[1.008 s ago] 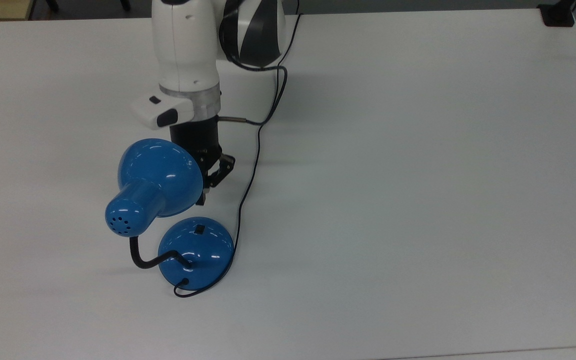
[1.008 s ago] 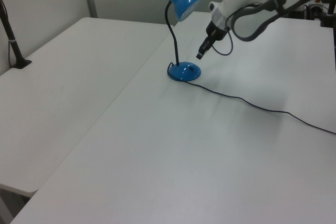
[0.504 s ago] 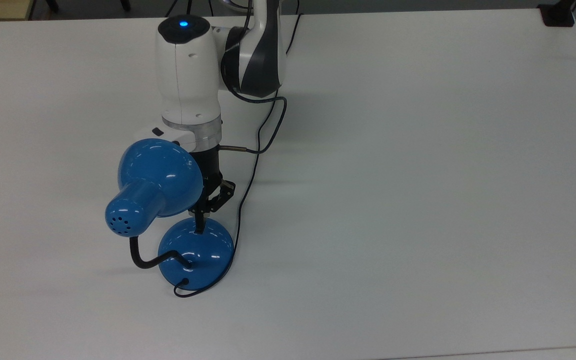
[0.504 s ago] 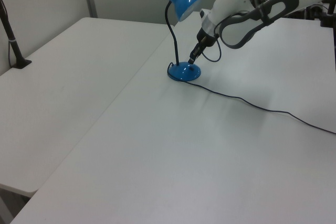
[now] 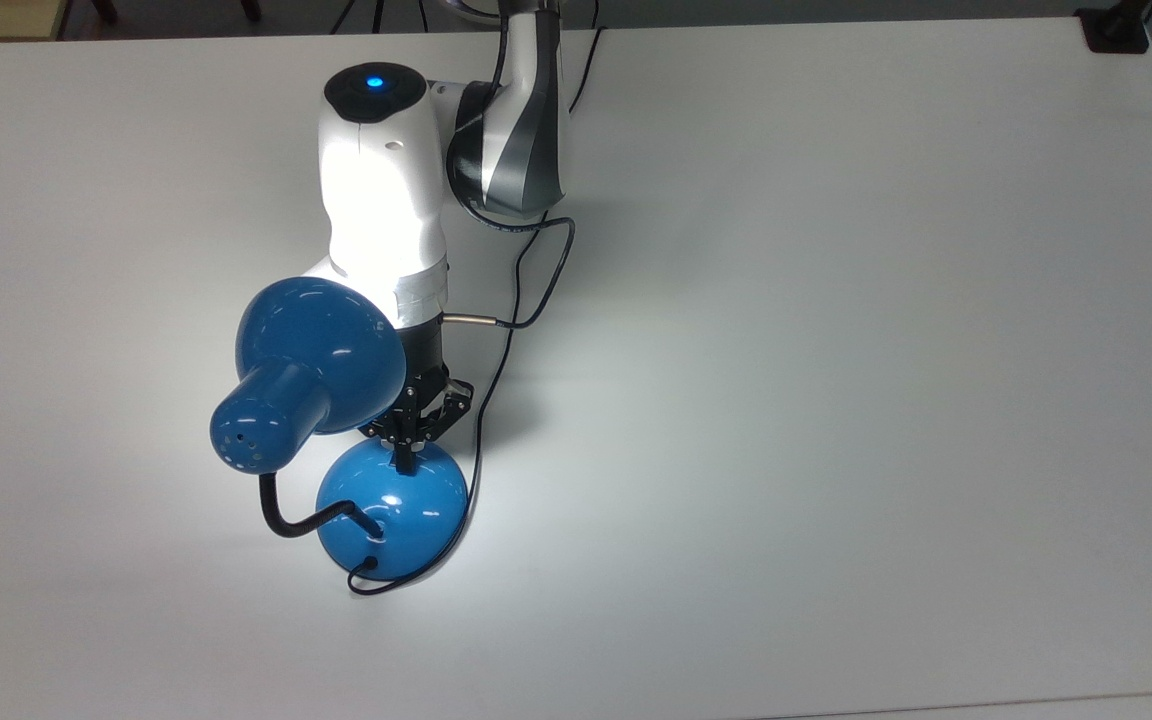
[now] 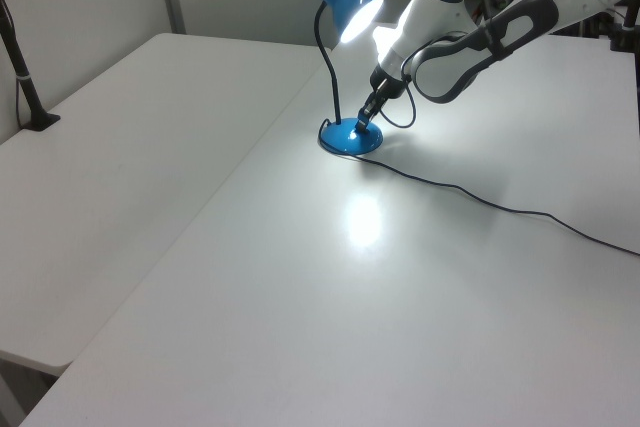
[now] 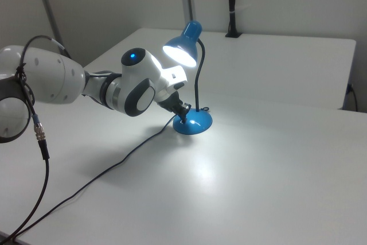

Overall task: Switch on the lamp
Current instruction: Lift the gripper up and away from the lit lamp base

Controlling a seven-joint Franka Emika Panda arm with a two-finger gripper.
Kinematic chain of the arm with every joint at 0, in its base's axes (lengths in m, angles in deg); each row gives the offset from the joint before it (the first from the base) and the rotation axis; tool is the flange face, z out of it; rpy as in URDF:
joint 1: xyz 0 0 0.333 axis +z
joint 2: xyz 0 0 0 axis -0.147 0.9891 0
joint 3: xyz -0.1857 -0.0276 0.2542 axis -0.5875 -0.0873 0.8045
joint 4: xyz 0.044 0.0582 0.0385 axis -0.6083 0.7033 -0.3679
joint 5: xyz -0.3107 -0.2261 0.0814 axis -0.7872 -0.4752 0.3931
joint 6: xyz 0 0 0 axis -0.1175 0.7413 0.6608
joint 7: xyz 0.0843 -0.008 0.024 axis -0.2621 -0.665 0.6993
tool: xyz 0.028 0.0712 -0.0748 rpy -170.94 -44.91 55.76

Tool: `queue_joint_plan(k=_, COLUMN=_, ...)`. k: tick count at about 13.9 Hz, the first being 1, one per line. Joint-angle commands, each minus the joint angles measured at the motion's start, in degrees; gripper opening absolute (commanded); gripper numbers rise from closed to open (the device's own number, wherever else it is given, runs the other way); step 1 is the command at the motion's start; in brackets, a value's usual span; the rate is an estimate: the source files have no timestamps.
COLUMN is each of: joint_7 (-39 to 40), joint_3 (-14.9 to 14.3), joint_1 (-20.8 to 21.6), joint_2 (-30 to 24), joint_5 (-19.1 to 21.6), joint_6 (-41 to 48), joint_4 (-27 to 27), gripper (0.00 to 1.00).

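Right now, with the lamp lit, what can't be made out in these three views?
- Switch on the lamp base: hidden under the gripper tip in the top view; covered by the gripper in the left view and the right view too.
- Bulb: in the right view, the shade opening is washed out by glare.
- Cord: cut off at the left view's right edge, plug unseen.
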Motion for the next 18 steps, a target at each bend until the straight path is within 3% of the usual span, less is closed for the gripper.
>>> queue_joint_plan(k=1, joint_7=-0.28, joint_3=-0.4, joint_1=0.22, joint_2=1.33, joint_5=1.05, joint_6=-0.99, joint_4=-1.57, gripper=0.0)
queue_joint_plan(k=5, joint_7=-0.28, joint_3=-0.4, joint_1=0.22, joint_2=0.73, joint_5=1.05, joint_6=-0.9, joint_4=-1.84, gripper=0.0)
queue_joint_plan(k=9, joint_7=0.16, joint_3=-0.4, joint_1=0.13, joint_2=-8.4, joint_5=0.97, joint_6=1.37, joint_4=4.56, gripper=0.0)
queue_joint_plan(k=13, joint_7=0.16, joint_3=-0.31, joint_1=0.48, joint_2=-19.21, joint_5=0.79, joint_6=14.35, joint_4=11.68, gripper=0.05)
queue_joint_plan(k=16, joint_7=-0.19, joint_3=-0.4, joint_1=0.48, joint_2=-27.03, joint_5=0.09, joint_6=32.8, joint_4=11.96, gripper=0.25)
queue_joint_plan(k=17, joint_7=-0.19, joint_3=-0.49, joint_1=0.22, joint_2=-29.23, joint_5=-0.35, joint_6=36.85, joint_4=11.96, gripper=0.38)
queue_joint_plan(k=18, joint_7=-0.19, joint_3=-0.58, joint_1=0.13, joint_2=-31.25, joint_5=-1.4, joint_6=40.55, joint_4=11.96, gripper=0.57)
